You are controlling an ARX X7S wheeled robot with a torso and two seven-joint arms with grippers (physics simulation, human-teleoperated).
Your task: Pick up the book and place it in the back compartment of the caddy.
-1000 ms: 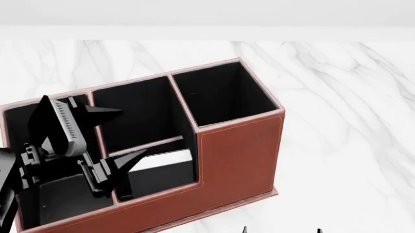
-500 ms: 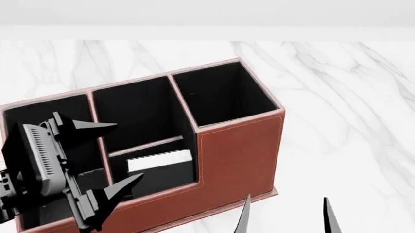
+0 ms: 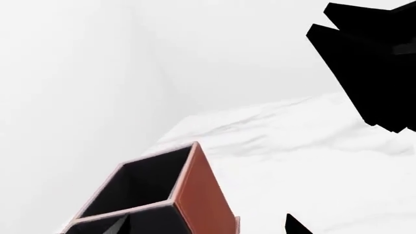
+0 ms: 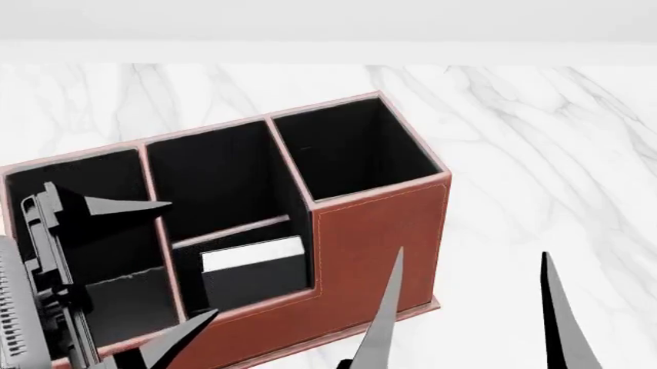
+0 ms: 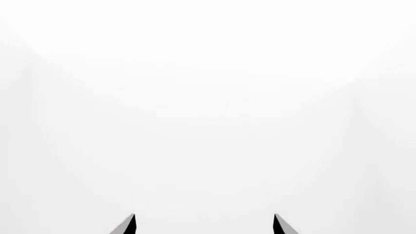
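Observation:
The reddish-brown caddy stands on the white marble table. The black book, white page edges up, stands inside the small low-walled front compartment, free of both grippers. My left gripper is open and empty at the caddy's left end, its fingertips spread over the left cell. In the left wrist view the caddy's tall square cell shows at the lower left. My right gripper is open and empty, in front of the caddy's right end. The right wrist view shows only its tips against white.
The marble tabletop stretches to the right of and behind the caddy, with a white wall beyond. A black robot part fills a corner of the left wrist view.
My left gripper has drawn back from the caddy toward the lower left, still open. My right gripper's fingers have risen into the head view. The book has stayed in its cell.

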